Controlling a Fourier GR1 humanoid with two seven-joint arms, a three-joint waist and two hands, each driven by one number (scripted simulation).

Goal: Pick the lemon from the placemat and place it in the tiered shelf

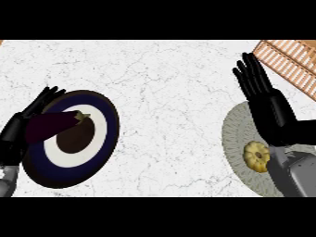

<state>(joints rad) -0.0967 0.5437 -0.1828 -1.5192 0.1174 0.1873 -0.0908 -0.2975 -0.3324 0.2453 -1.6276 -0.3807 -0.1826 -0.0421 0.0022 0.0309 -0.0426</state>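
Observation:
A small yellow pumpkin [256, 156] lies on a round grey-green placemat [237, 139] at the right of the white counter. My right hand [264, 101] hovers above the mat's far part, fingers straight and open, pointing away from me; the pumpkin sits just left of its forearm. The wooden slatted tiered shelf [304, 65] stands at the far right corner, just beyond the fingertips. My left hand [16, 129] rests open at the left edge, beside a plate.
A dark blue and white plate [95, 139] with a brown centre sits at the left, with a purple eggplant [54, 125] lying across it. The white marble counter [167, 102] stretches between plate and placemat.

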